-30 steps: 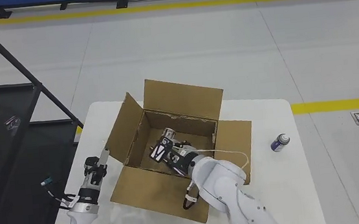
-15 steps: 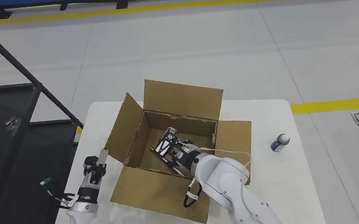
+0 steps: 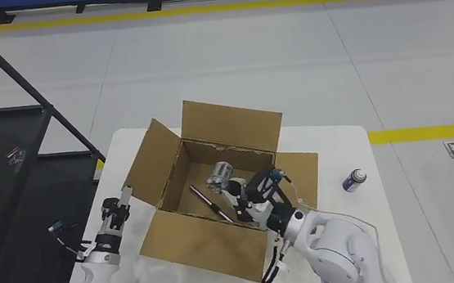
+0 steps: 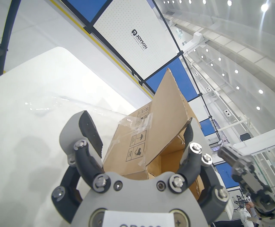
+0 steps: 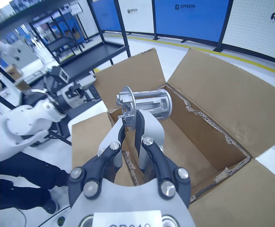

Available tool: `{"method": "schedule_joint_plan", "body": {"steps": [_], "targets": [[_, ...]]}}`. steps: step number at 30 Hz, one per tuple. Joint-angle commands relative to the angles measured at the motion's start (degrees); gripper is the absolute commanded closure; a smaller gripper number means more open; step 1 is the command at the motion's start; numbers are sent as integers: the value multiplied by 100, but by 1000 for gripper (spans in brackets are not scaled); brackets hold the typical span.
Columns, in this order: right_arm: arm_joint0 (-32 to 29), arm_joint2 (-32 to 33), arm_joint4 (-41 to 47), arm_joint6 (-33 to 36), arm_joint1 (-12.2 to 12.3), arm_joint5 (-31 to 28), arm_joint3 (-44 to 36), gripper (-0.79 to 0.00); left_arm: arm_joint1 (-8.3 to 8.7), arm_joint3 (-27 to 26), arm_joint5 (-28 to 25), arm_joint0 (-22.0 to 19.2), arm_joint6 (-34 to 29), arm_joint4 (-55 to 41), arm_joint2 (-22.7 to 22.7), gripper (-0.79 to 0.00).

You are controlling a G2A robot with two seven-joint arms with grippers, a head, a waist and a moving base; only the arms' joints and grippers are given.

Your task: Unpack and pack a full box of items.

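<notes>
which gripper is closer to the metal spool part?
Right. The right gripper is shut on the flange of the metal spool part, over the open box. The left gripper sits open outside the box, beside its side flap.

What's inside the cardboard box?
A shiny metal spool, pinched by the right gripper, and a thin dark stick on the bottom. The arm hides one corner of the cardboard box.

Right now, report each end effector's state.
Left end effector: open, holding nothing.
Right end effector: closed on the metal part.
</notes>
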Motion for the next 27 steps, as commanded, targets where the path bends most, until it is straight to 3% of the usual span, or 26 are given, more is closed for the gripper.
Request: {"method": "schedule_joint_plan", "body": {"steps": [1, 5, 21, 27], "targets": [[-348, 318, 729, 63, 58, -228, -317, 0, 1, 67, 36, -27, 9, -6, -16, -785], [-854, 840, 2342, 147, 163, -781, -593, 0, 2, 184, 90, -93, 25, -45, -58, -785], [-900, 815, 2392, 83, 180, -668, -642, 0, 0, 239, 150, -219, -2, -53, -37, -785], [-1403, 1385, 3527, 328, 304, -321, -1113, 0, -21, 285, 32, -245, 189, -136, 24, -785]]}}
